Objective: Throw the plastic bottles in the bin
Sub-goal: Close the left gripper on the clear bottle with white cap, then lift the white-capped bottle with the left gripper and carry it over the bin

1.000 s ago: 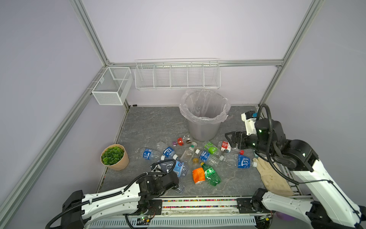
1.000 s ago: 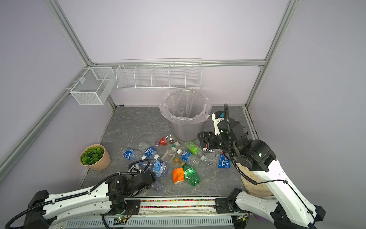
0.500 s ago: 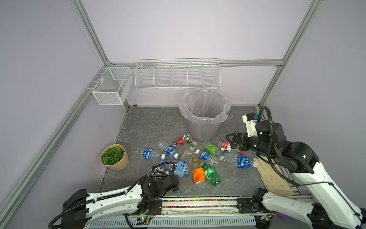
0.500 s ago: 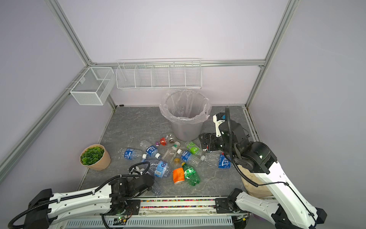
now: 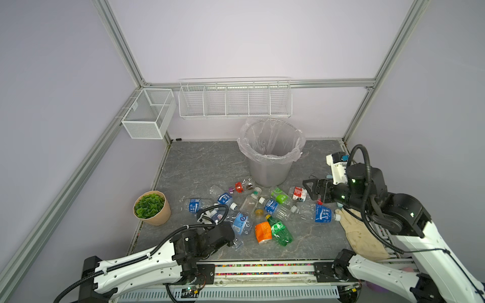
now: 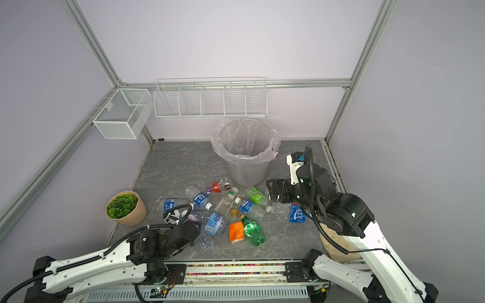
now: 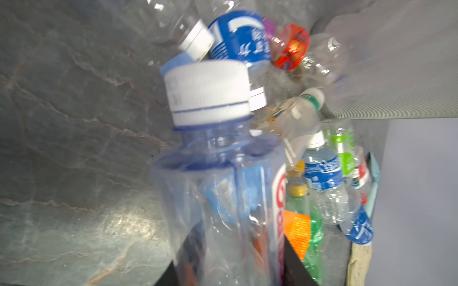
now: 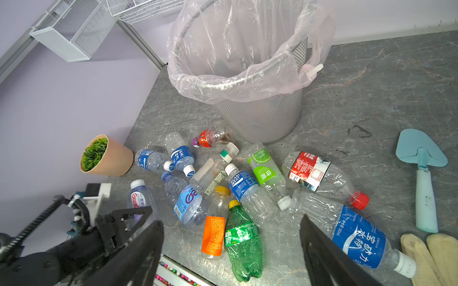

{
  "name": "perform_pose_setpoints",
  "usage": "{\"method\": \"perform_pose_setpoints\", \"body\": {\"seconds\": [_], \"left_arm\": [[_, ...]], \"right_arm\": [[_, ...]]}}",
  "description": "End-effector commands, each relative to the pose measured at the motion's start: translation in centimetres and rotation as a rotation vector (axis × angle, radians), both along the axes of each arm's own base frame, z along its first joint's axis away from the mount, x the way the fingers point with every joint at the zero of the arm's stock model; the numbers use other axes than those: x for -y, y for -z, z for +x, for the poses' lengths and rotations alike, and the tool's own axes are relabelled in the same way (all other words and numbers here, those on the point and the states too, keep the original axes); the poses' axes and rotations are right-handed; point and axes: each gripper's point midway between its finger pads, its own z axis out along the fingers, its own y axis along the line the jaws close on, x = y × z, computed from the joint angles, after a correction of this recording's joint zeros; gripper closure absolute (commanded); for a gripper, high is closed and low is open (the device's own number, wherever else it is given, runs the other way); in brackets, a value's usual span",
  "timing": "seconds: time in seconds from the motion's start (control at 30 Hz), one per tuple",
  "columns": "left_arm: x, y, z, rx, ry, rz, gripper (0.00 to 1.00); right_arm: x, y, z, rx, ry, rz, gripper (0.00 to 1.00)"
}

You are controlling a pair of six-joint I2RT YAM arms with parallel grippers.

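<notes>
Several plastic bottles (image 5: 262, 210) lie scattered on the grey floor in front of the bin (image 5: 270, 168), a grey mesh bucket lined with a clear bag. My left gripper (image 7: 230, 267) is shut on a clear bluish bottle (image 7: 223, 188) with a white cap and a red-and-white label, at the pile's near left; both top views show it (image 6: 194, 218). My right gripper (image 5: 311, 189) hovers open over the pile's right side, near a red-labelled bottle (image 5: 298, 194). In the right wrist view its wide jaws (image 8: 230, 220) frame a green bottle (image 8: 244, 247) and an orange-labelled one (image 8: 213, 235).
A potted plant (image 5: 152, 208) stands left of the pile. A light blue trowel (image 8: 421, 161) and beige gloves (image 5: 362, 236) lie at the right edge. Two white wire baskets (image 5: 235, 98) (image 5: 148, 112) hang on the walls behind the bin.
My left gripper has closed from wide open onto the clear white-capped bottle. The right gripper has drifted slightly nearer, still open.
</notes>
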Motion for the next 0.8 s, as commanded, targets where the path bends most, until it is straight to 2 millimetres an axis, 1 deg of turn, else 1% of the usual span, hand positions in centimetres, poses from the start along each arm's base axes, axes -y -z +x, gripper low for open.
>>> {"method": "perform_pose_setpoints", "body": {"seconds": [0.0, 0.13, 0.2, 0.23, 0.3, 0.4, 0.5, 0.57, 0.67, 0.77], "left_arm": [[-1.4, -3.3, 1.1, 0.094, -0.012, 0.088, 0.68], [0.0, -8.2, 2.5, 0.197, 0.016, 0.109, 0.69], [0.7, -11.4, 3.6, 0.281, 0.019, 0.135, 0.7], [1.0, -12.7, 4.0, 0.31, 0.02, 0.147, 0.7], [2.1, -15.6, 4.9, 0.387, 0.035, 0.178, 0.7], [3.9, -18.8, 6.3, 0.493, 0.046, 0.214, 0.7], [5.6, -21.1, 7.5, 0.571, 0.066, 0.25, 0.7], [6.6, -22.3, 8.5, 0.593, 0.078, 0.27, 0.7], [8.1, -23.6, 10.1, 0.598, 0.1, 0.284, 0.71], [9.4, -25.3, 11.3, 0.622, 0.104, 0.298, 0.72]], "right_arm": [[-0.1, 1.2, -0.8, -0.026, -0.031, 0.011, 0.12], [0.5, 3.8, -1.7, -0.065, -0.04, -0.023, 0.12], [1.0, 5.4, -2.2, -0.086, -0.038, -0.041, 0.12], [1.1, 6.1, -2.5, -0.093, -0.041, -0.046, 0.12], [1.3, 7.3, -3.0, -0.113, -0.054, -0.052, 0.12], [1.3, 8.7, -3.8, -0.133, -0.075, -0.046, 0.12], [2.2, 10.1, -3.9, -0.119, -0.055, -0.072, 0.12], [2.8, 10.6, -4.0, -0.102, -0.051, -0.096, 0.12], [3.2, 10.3, -4.4, -0.088, -0.059, -0.105, 0.12], [2.9, 9.9, -4.7, -0.073, -0.088, -0.089, 0.12]]}}
